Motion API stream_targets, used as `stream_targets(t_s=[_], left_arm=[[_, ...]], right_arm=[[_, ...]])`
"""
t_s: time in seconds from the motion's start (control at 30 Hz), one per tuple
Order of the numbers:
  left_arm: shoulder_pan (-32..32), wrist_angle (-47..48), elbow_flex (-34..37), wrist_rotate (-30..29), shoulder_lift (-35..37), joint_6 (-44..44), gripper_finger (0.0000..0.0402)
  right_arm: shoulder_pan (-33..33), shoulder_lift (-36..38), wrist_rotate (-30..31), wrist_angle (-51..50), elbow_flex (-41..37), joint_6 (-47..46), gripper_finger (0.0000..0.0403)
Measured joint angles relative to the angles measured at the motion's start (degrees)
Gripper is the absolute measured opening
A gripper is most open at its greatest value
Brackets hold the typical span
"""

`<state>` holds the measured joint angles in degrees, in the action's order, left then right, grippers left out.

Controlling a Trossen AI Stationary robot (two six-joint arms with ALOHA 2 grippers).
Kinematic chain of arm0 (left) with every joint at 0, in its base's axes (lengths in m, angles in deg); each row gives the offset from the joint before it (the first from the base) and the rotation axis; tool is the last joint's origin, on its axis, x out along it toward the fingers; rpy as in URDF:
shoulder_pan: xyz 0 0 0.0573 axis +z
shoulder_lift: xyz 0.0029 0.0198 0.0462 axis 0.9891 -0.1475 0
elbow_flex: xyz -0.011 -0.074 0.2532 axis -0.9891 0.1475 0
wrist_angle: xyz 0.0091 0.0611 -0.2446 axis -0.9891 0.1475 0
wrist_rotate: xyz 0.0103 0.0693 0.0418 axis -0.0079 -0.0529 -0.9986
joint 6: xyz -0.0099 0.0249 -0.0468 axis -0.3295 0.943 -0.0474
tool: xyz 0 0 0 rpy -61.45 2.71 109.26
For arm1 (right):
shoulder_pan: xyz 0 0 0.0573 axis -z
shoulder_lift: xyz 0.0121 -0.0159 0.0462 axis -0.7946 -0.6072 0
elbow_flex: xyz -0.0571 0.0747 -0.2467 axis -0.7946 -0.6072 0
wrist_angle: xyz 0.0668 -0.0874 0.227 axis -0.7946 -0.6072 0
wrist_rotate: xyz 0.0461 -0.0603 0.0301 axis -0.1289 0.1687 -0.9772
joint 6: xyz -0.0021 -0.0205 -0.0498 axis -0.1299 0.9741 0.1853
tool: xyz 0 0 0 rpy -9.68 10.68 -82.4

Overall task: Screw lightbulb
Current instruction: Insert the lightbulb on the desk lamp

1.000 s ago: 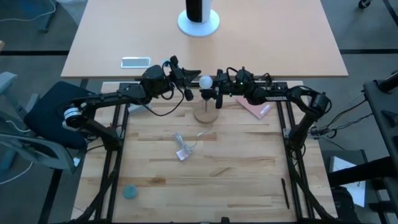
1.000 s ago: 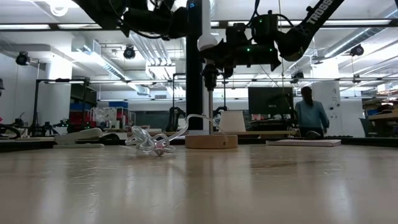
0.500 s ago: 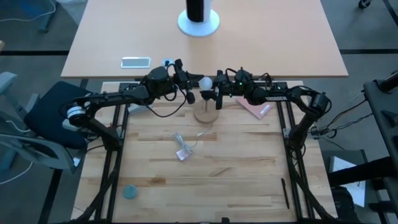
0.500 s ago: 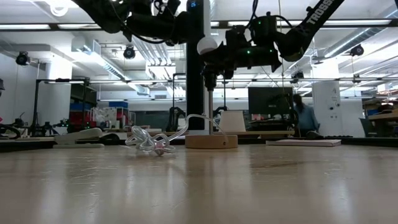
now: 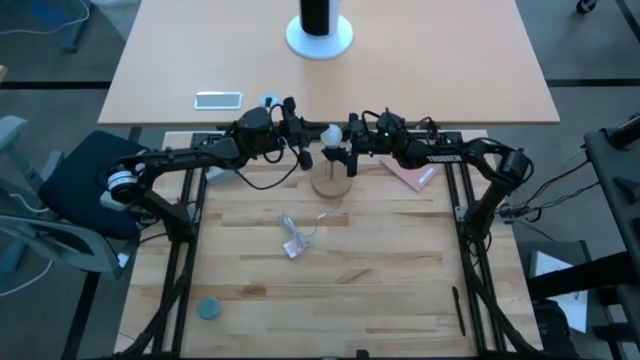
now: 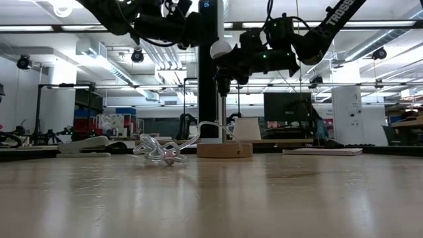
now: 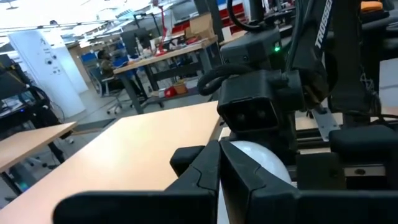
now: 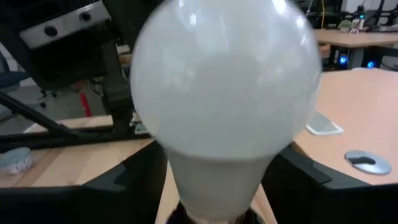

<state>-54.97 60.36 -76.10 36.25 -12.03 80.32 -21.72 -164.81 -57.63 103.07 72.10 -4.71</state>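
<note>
Lightbulb (image 5: 329, 132): upright, long axis vertical, base down in the black socket atop the round wooden stand (image 5: 331, 186) at the far middle of the desk (image 5: 380, 270). Right claw (image 5: 349, 143): nearer arm, just beside the bulb on its right, fingers spread wide to either side with gaps showing, apparently not gripping. Left claw (image 5: 300, 135): fingers closed together on nothing, just left of the bulb, pointing at it.

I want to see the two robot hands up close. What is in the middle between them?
The lightbulb sits between the left gripper and the right gripper, atop the black socket on the wooden stand. The high view shows it best.
</note>
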Motion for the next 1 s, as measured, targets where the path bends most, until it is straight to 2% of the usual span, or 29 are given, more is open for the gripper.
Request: stream_targets(t_s=[0.27, 0.8, 1.0], left_arm=[[0.0, 0.5, 0.0, 0.0, 0.0, 0.2, 0.0000], [0.0, 0.6, 0.0, 0.2, 0.0, 0.3, 0.0000], [-0.1, 0.6, 0.0, 2.1, 0.0, 0.5, 0.0000]], right_arm=[[0.0, 1.9, 0.1, -3.4, 0.0, 1.4, 0.0262], [0.0, 11.1, 2.0, -20.6, 0.0, 5.0, 0.0261], [0.0, 15.9, 7.3, -28.3, 0.0, 7.1, 0.0254]])
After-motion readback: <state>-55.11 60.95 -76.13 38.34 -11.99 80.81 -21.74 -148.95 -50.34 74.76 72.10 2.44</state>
